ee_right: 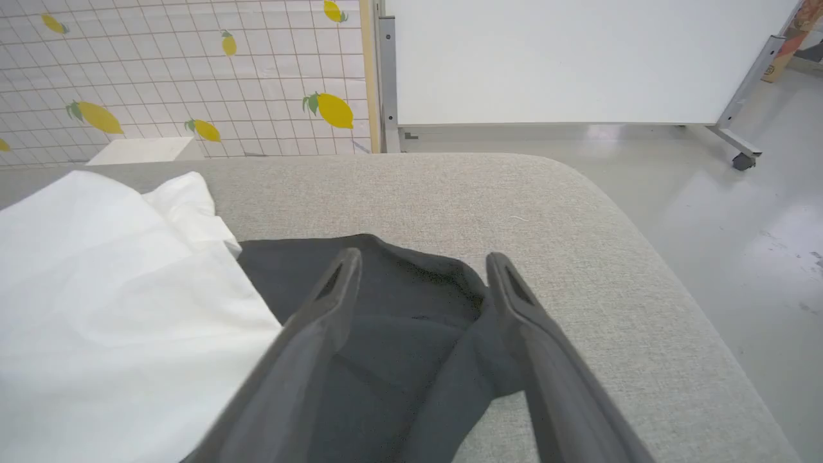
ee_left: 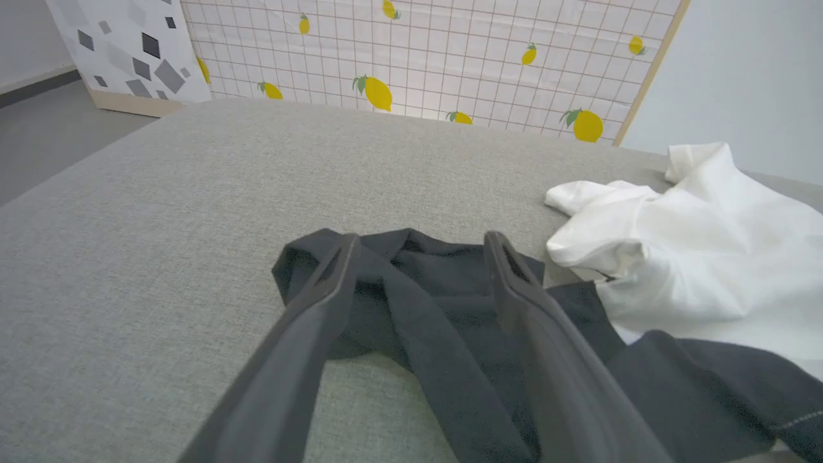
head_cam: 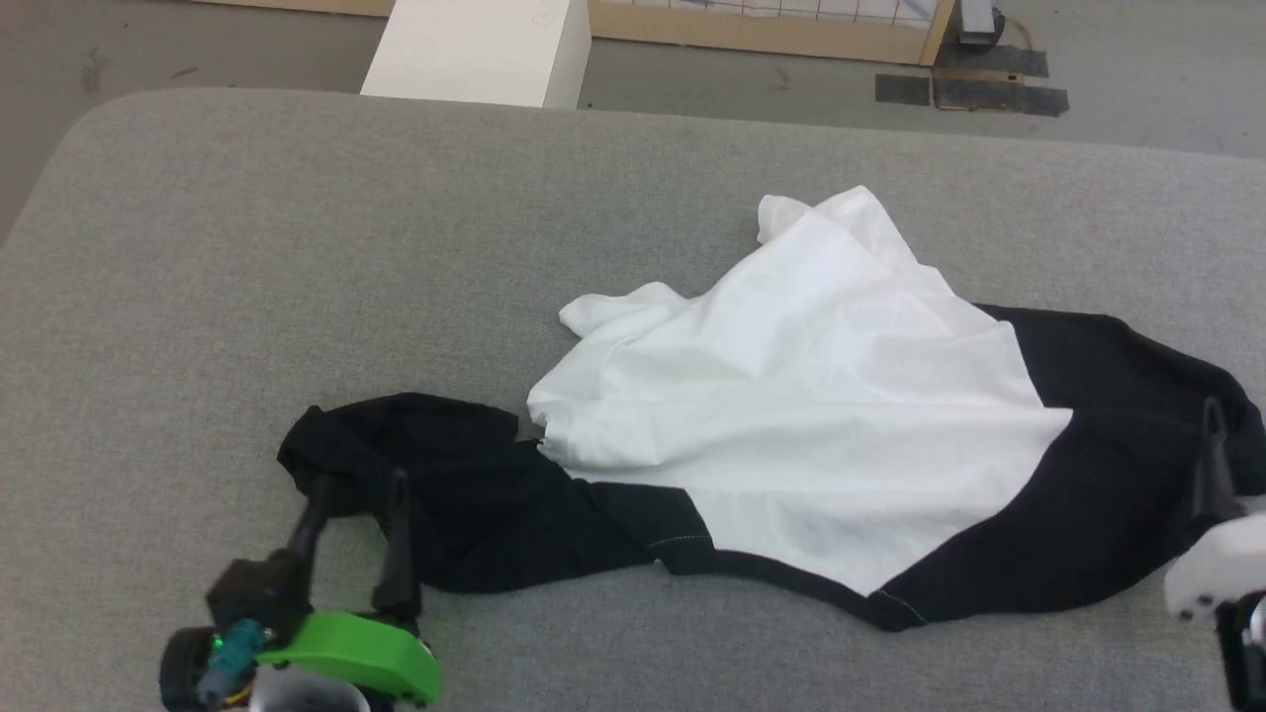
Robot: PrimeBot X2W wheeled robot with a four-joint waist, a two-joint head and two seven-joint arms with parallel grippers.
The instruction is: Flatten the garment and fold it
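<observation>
Flattening stage, nowhere near folding: the garment (head_cam: 791, 415) lying bunched toward the right of the grey counter (head_cam: 297, 247), white body heaped, black sleeves trailing to both sides. Left gripper (ee_left: 418, 238) fingers spread wide astride the left sleeve end, holding nothing; right gripper (ee_right: 424, 258) likewise wide and empty over the right sleeve. Probably calls next for pinching both sleeve ends and drawing outward. Ample bare counter leftward and beyond; scant margin rightward before the rounded edge and the floor (ee_right: 739, 225).

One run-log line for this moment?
garment crumpled on grey pad | left hand open at black sleeve | right hand open at other sleeve | nothing gripped
</observation>
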